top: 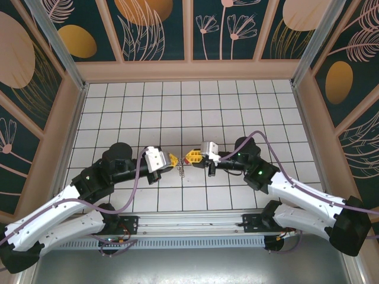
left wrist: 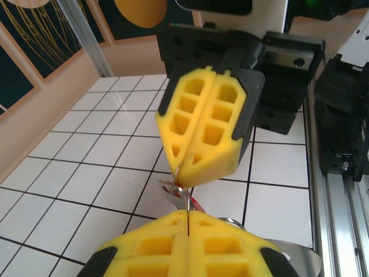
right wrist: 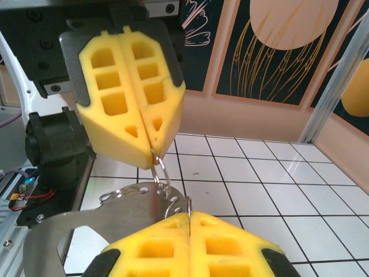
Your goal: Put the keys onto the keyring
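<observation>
My left gripper [top: 172, 158] and right gripper [top: 189, 157] meet tip to tip above the middle of the tiled floor, both shut. In the left wrist view my left gripper [left wrist: 188, 222] pinches a thin metal ring edge-on. My right gripper [left wrist: 181, 173] stands just above it. The key [left wrist: 199, 203], red and silver, hangs between the two tips. In the right wrist view my right gripper [right wrist: 189, 218] is shut on a thin wire ring, and my left gripper [right wrist: 151, 154] holds a silvery loop of the keyring [right wrist: 161, 170]. The small parts dangle under the tips [top: 180, 171].
A flat silver metal tag [right wrist: 115, 216] with small holes hangs by the rings, close under my right fingers. The white tiled floor [top: 237, 106] stretches behind. Patterned walls enclose it, and an aluminium rail [top: 189, 223] runs along the near edge.
</observation>
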